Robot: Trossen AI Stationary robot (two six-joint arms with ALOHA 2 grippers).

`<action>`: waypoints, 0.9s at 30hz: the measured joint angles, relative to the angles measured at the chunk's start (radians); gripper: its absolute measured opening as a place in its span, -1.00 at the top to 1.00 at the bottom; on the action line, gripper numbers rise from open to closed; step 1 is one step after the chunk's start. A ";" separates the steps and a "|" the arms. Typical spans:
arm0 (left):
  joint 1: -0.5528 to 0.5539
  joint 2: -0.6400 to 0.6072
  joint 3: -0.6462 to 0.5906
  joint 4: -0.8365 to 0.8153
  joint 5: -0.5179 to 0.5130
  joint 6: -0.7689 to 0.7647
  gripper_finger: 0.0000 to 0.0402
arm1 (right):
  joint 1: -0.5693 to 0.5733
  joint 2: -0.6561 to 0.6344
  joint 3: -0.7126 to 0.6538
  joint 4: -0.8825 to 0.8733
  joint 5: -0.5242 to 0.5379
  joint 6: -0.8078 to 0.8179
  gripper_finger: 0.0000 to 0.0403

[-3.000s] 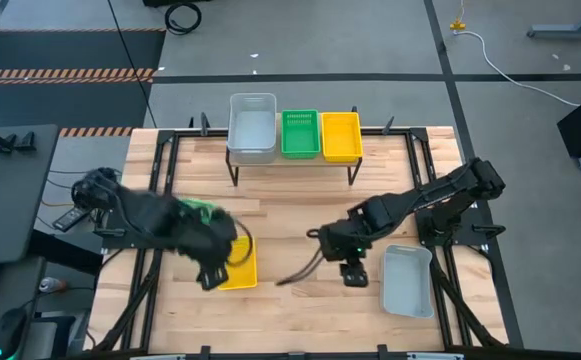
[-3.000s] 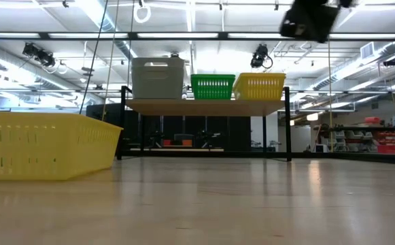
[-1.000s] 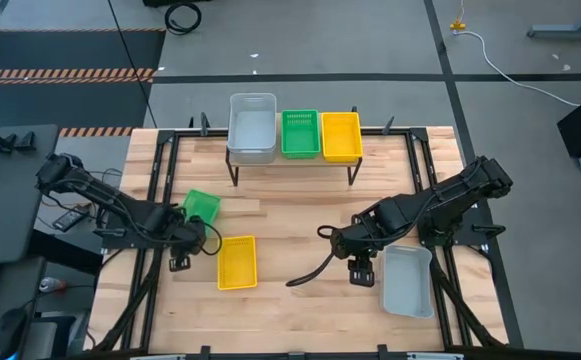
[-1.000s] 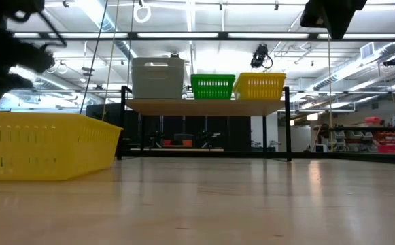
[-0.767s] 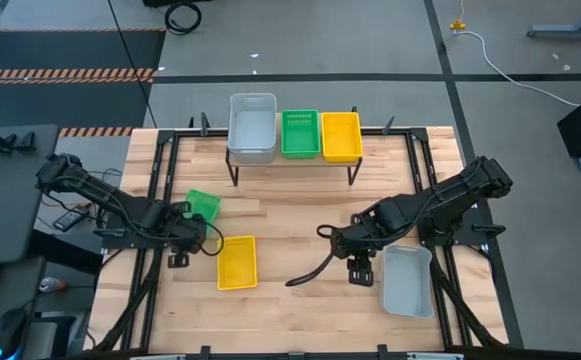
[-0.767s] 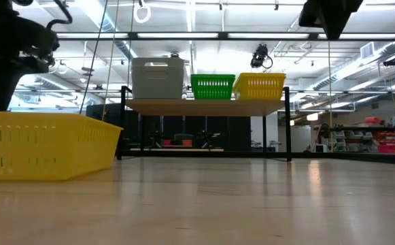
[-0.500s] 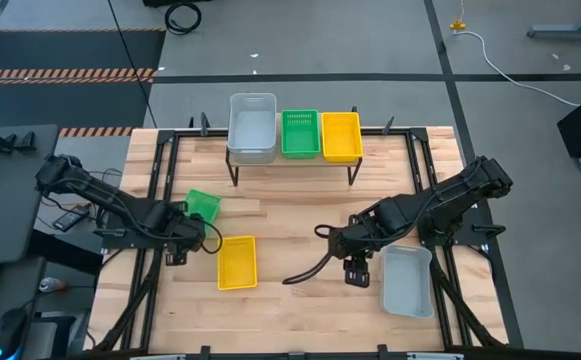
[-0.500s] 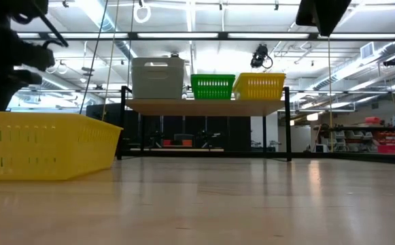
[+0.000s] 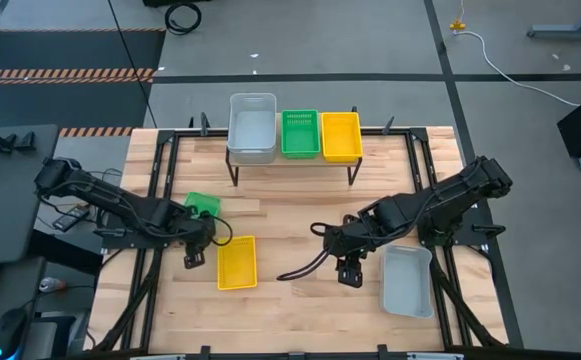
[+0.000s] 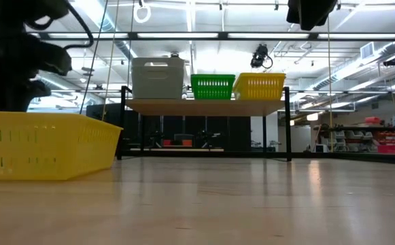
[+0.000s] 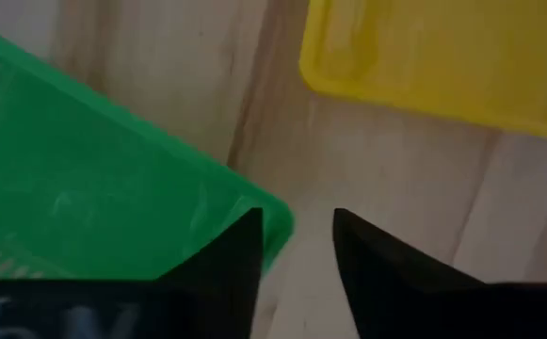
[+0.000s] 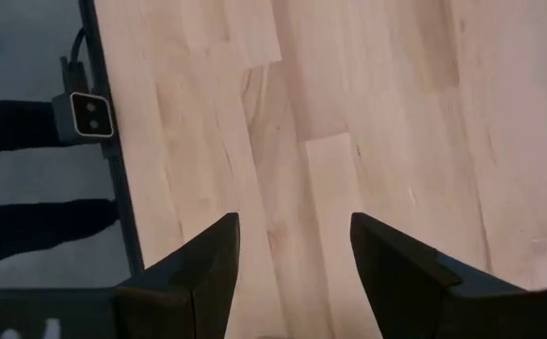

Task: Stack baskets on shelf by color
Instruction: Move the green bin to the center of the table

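**Left claw lining up on the loose green basket**

Nearest the counter's front edge, the yellow basket (image 9: 237,262) and the grey basket (image 9: 407,281) lie loose, well apart. The left claw (image 11: 297,247) hangs just over a corner of the green basket (image 11: 113,188), fingers parted and gripping nothing; judging by that, the step in hand is picking up this green one. The next move calls for straddling the rim wall, since one finger sits above it. The right claw (image 12: 292,250) waits spread and empty over bare counter (image 12: 348,104). Farther back, the shelf (image 9: 292,160) already carries grey, green and yellow baskets side by side; the yellow basket close by could get nudged.
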 joint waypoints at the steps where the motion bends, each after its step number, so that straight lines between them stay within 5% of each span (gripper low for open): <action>1: 0.002 0.014 0.000 0.008 0.002 0.000 0.40 | -0.002 0.000 0.000 0.000 0.001 0.000 -0.04; 11: 0.005 0.175 0.035 0.168 0.083 -0.010 0.93 | -0.012 0.000 0.000 0.000 0.005 -0.004 -0.04; 27: 0.031 0.416 0.279 0.352 0.108 0.078 0.91 | -0.013 0.000 0.000 0.008 0.030 -0.026 -0.04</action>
